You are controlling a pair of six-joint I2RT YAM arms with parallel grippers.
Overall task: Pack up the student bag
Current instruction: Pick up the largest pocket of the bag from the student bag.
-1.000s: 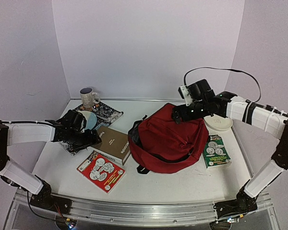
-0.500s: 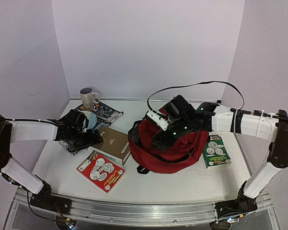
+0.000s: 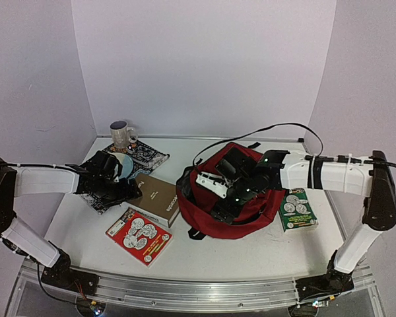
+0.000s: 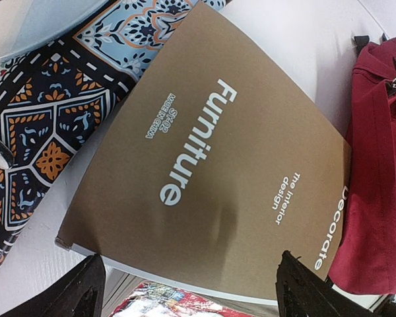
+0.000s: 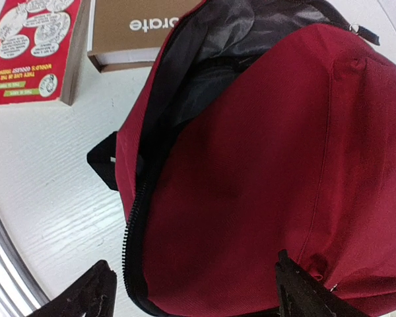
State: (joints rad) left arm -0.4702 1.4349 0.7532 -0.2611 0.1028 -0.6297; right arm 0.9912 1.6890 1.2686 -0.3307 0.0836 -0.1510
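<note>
The large dark red fabric backpack [image 5: 264, 152] lies just right of centre on the white table [image 3: 251, 254], its unzipped mouth toward 9 o'clock. At its 9 o'clock sits the brown hardcover "Furniture" book [image 4: 211, 165]. The right gripper [image 5: 191, 281] hangs over the backpack with jaws spread. The left gripper [image 4: 188, 277] hangs over the book, also spread.

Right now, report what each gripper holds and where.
Nothing is held. The left gripper is open over the brown book, the right gripper open over the student bag.

Robot lab test cell: bare lilac walls [image 3: 204, 66], white table [image 3: 251, 249], alu rail [image 3: 185, 286].
</note>
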